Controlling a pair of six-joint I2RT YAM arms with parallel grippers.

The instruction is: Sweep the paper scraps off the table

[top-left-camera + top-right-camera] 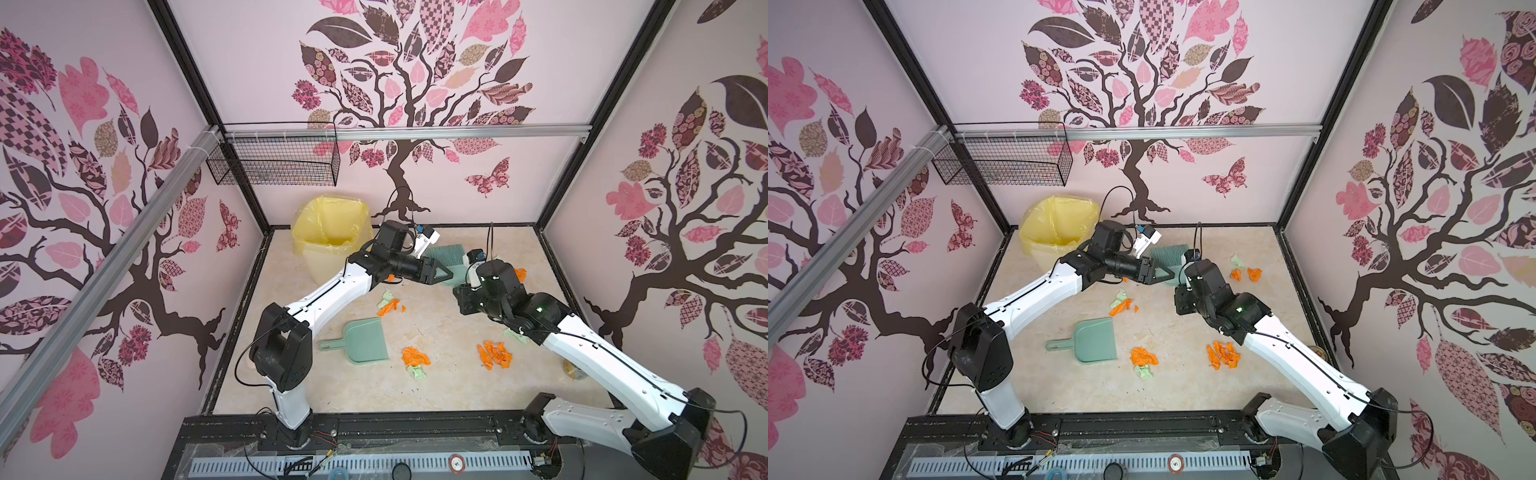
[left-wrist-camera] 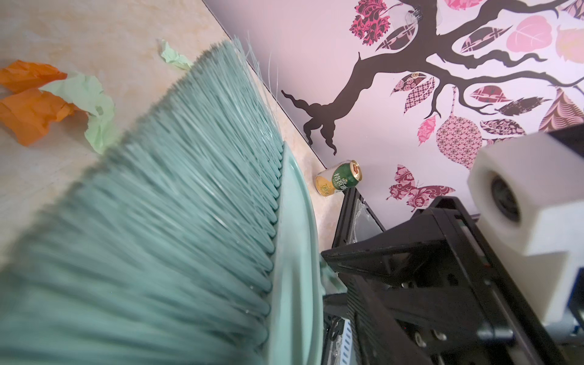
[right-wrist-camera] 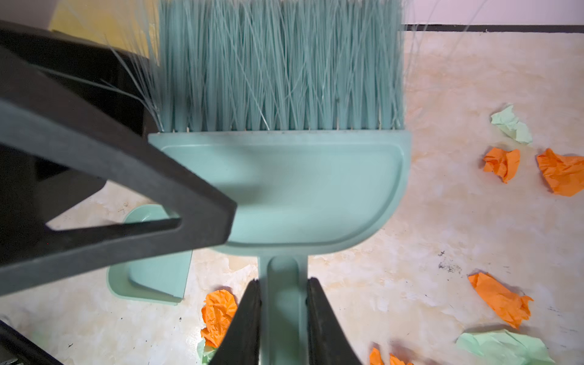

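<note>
Right claw [image 3: 282, 284]: pinching the handle of the teal brush [image 3: 284, 189], one finger on each side.
Left claw [image 1: 440, 272]: at the brush head, one finger across its face; whether it is spread or gripping, I cannot tell.
Brush: mid-table, bristles toward the far edge.
Paper scraps [image 1: 415, 356]: orange and green wads scattered over the table [image 1: 415, 395], from the middle to the right edge.
Dustpan [image 1: 365, 340]: flat, left of centre, apart from both claws.
</note>
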